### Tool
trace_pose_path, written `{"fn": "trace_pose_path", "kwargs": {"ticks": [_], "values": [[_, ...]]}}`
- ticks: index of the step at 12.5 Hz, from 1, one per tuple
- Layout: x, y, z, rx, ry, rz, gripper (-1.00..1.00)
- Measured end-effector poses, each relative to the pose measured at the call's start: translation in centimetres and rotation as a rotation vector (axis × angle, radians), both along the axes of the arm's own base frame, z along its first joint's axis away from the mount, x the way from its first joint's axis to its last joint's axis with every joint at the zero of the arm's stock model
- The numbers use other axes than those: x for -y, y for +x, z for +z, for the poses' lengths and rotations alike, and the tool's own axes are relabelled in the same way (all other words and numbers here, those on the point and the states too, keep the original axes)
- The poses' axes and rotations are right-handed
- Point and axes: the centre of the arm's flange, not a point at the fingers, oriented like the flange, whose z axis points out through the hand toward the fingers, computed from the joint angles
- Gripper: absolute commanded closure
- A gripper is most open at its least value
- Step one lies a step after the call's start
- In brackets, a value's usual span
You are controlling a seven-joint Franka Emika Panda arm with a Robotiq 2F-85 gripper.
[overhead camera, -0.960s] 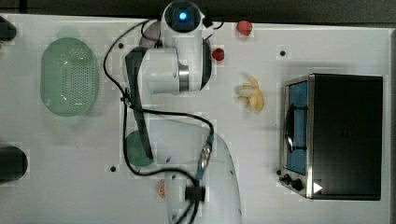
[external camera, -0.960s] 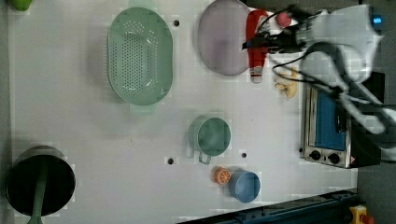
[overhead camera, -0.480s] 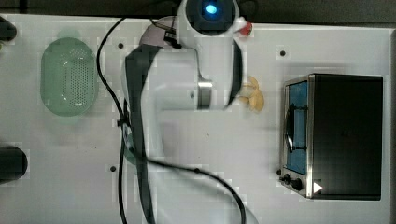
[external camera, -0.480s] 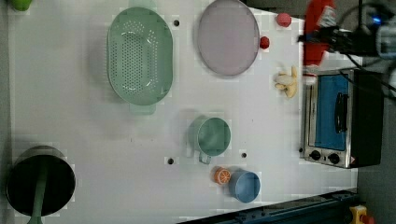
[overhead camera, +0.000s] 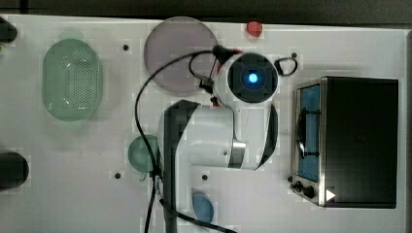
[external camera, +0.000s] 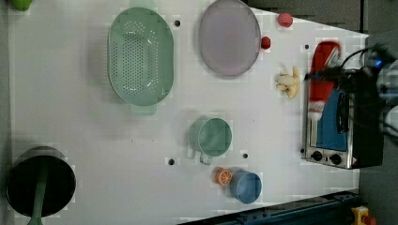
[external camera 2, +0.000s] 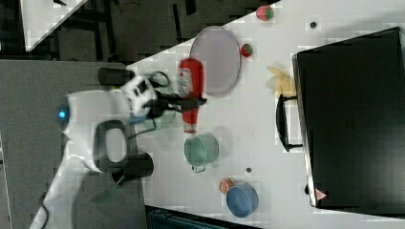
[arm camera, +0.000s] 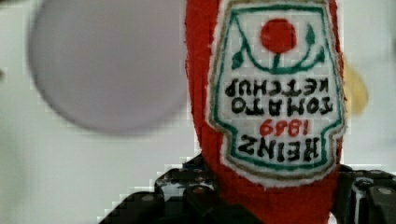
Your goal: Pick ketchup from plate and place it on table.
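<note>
ketchup [external camera 2: 190, 90]: red soft-looking bottle, white label w/ green border, red tomato and "tomato ketchup" lettering in wrist view; held off the table, hanging upright, cap end twd right view's bottom.
pincer [external camera 2: 193, 101]: clenched on ketchup, gripping across the body below the label; dark fingers [arm camera: 196, 186] show either side of the red in wrist view. Mid-body grip prob. chosen so bottle stays balanced, no tipping.
where: in right view bottle hangs just beside the plate [external camera 2: 216, 59], twd right view's left, over white table [external camera 2: 248, 129]. In left view it appears by the oven [external camera: 345, 126] front, near the banana [external camera: 288, 83]; angle differs, true spot under it hard to fix.
plate: lilac, round, bare; ketchup no longer on it.
why held so: carry height looks enough to clear mug [external camera 2: 200, 150] and the small red items; my read, transit phase.
task stage: pick done, place not yet done.
next needs: free table patch away fr. plate, lower level, then release.
risk: drop near mug or banana; soft body could sag in grip.
others: green basket [external camera: 140, 56], blue bowl [external camera: 246, 186], orange slice [external camera: 222, 176], black pot [external camera: 40, 182].
</note>
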Motion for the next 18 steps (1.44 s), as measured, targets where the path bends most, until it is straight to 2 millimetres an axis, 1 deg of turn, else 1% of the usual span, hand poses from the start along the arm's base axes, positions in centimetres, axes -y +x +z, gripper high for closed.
{"fn": "trace_pose_path", "kwargs": {"ticks": [1, 3, 4, 5, 7, 9, 10, 12, 13, 14, 16, 18], "values": [[0.3, -1.5, -2.7, -0.030, 0.001, -0.006, -0.21], [0.5, -5.3, -8.3, -0.105, 0.008, -0.020, -0.21], [0.5, -7.1, -10.6, -0.133, 0.011, -0.023, -0.21], [0.4, -8.4, -12.6, -0.151, 0.011, -0.022, -0.21], [0.3, -9.6, -15.7, -0.195, 0.017, -0.021, -0.21], [-0.1, -9.5, -18.3, -0.221, 0.024, -0.011, -0.21], [-0.3, -9.4, -19.2, -0.206, 0.029, -0.015, -0.27], [-0.2, -9.5, -20.5, -0.194, 0.032, -0.022, -0.68], [-0.2, -9.7, -20.7, -0.200, 0.032, -0.022, -0.90], [-0.2, -9.9, -20.5, -0.204, 0.029, -0.018, -1.00], [-0.3, -9.6, -19.4, -0.189, 0.025, -0.012, -1.00], [-0.5, -8.5, -16.5, -0.165, 0.018, -0.024, -1.00]]}}
